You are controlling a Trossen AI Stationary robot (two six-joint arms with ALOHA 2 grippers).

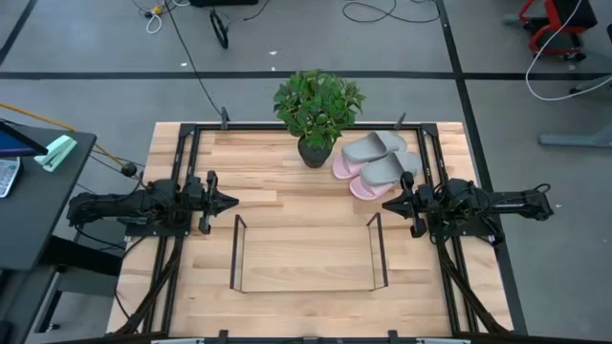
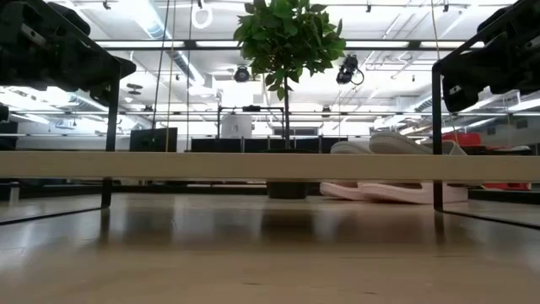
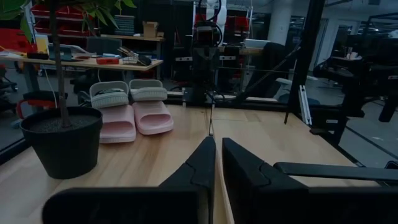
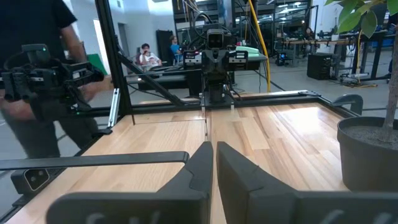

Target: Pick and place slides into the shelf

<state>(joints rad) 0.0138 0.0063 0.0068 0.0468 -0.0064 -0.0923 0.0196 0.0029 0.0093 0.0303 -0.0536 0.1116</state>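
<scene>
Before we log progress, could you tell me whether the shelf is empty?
Empty: the shelf encloses only bare wood; the slides lie outside it.

- You have the slides (image 1: 376,162) in the upper right of the high view: a single pair with pale pink soles and broad grey straps, straps up, side by side on the wood.
- Your shelf (image 1: 306,253) sits at lower centre of the high view, a wooden board held between two thin black side frames, nothing inside it, well apart from the slides.
</scene>
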